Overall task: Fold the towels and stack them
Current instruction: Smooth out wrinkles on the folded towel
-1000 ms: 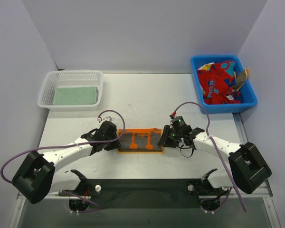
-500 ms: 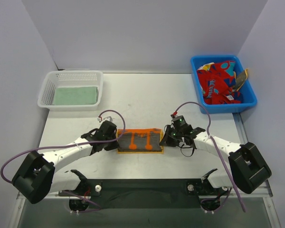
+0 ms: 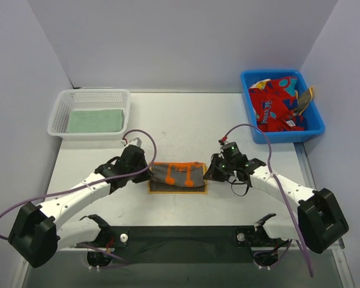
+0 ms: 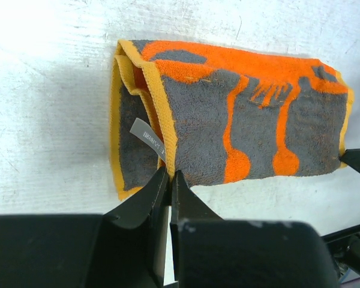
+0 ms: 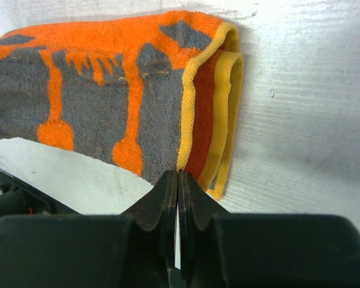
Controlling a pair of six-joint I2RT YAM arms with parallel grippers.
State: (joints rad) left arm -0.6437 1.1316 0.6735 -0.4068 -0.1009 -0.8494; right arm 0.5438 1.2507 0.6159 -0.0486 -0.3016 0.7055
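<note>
Towel [image 3: 177, 176], orange-and-grey terry rectangle, lies half-rolled mid-worktop [image 3: 186, 123] toward the near edge, left claw [image 4: 169, 183] and right claw [image 5: 178, 180] each clamped on an end hem, probably to carry that layer across for a fold.

Bright, even light; soft shadow beside orange towel [image 4: 240, 132]; glare on table [image 4: 42, 36].

A white mesh plastic basket [image 3: 59, 115] sits at the tabletop's [image 3: 186, 123] far left corner. A blue plastic bin [image 3: 283, 137] sits far right, well apart.
</note>
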